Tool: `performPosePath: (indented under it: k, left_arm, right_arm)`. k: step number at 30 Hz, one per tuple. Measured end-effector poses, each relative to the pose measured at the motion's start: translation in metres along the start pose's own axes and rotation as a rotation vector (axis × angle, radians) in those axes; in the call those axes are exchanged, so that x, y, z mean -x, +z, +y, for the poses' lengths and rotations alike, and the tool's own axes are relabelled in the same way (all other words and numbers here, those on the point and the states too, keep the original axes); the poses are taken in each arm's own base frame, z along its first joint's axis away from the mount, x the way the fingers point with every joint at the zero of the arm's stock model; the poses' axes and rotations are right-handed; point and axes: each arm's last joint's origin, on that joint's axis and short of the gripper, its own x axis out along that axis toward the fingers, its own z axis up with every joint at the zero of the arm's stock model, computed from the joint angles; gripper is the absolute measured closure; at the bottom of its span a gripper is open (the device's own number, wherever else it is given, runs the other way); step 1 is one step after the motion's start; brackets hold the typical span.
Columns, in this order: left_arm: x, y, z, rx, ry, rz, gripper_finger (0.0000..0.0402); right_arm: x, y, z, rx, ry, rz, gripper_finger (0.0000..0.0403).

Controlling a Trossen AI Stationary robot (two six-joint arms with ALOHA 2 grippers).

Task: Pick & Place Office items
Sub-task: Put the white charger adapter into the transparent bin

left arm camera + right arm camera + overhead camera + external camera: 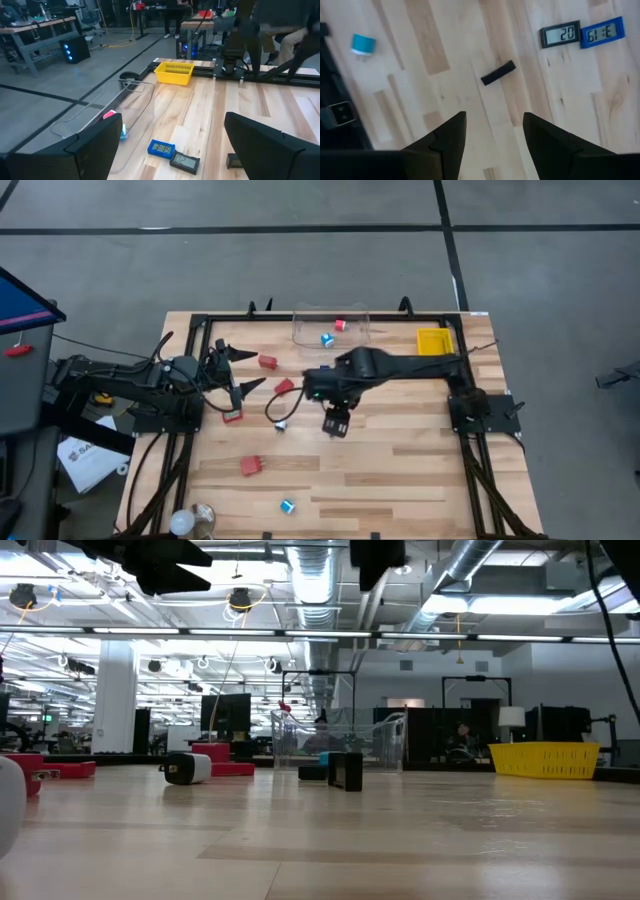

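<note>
Wooden tabletop, items scattered: the right gripper [492,131] is hovering with jaws parted and empty above the short dark stick [498,73], seemingly lining up a pick. Left gripper [165,145] is waiting wide open, holding nothing.

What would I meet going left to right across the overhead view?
White bulb, front red block, red block farther back, blue piece in the clear tub, red piece beside it, yellow tray.
</note>
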Motion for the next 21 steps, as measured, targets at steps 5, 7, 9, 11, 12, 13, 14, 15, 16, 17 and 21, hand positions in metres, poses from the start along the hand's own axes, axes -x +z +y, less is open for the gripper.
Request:
performPosePath:
  k: [5, 7, 9, 11, 12, 13, 14, 15, 16, 17, 21]
  left_arm:
    - [0.000, 0.000, 0.000, -0.013, 0.001, 0.001, 0.0052]
    - [0.000, -0.001, 0.000, -0.022, 0.001, 0.005, 0.0052]
    - [0.000, -0.002, 0.000, -0.030, 0.001, 0.017, 0.0052]
    - [0.001, -0.004, 0.001, -0.041, 0.013, 0.036, 0.0052]
    - [0.001, -0.005, 0.001, -0.046, 0.024, 0.043, 0.0052]
    - [0.001, -0.006, 0.001, -0.052, 0.034, 0.052, 0.0052]
    - [0.001, -0.006, 0.002, -0.053, 0.041, 0.055, 0.0052]
    - [0.001, -0.006, 0.002, -0.054, 0.044, 0.055, 0.0052]
    - [0.001, -0.006, 0.002, -0.057, 0.045, 0.055, 0.0052]
    - [0.001, -0.006, 0.002, -0.058, 0.045, 0.054, 0.0052]
    - [0.001, -0.006, 0.002, -0.054, 0.043, 0.054, 0.0052]
  right_arm:
    - [-0.043, 0.015, 0.001, 0.032, -0.035, 0.089, 0.0214]
    - [-0.053, 0.016, 0.002, 0.046, -0.038, 0.115, 0.0214]
    - [-0.055, 0.015, 0.007, 0.061, -0.034, 0.114, 0.0214]
    - [-0.056, 0.013, 0.017, 0.084, -0.021, 0.101, 0.0214]
    - [-0.056, 0.011, 0.025, 0.100, -0.009, 0.086, 0.0214]
    - [-0.056, 0.009, 0.035, 0.113, 0.012, 0.069, 0.0214]
    - [-0.056, 0.006, 0.046, 0.130, 0.040, 0.053, 0.0214]
    - [-0.056, 0.003, 0.057, 0.148, 0.062, 0.036, 0.0214]
    - [-0.056, -0.001, 0.068, 0.164, 0.081, 0.016, 0.0214]
    - [-0.056, -0.005, 0.079, 0.177, 0.099, -0.001, 0.0214]
    - [-0.054, -0.020, 0.115, 0.201, 0.158, -0.055, 0.0214]
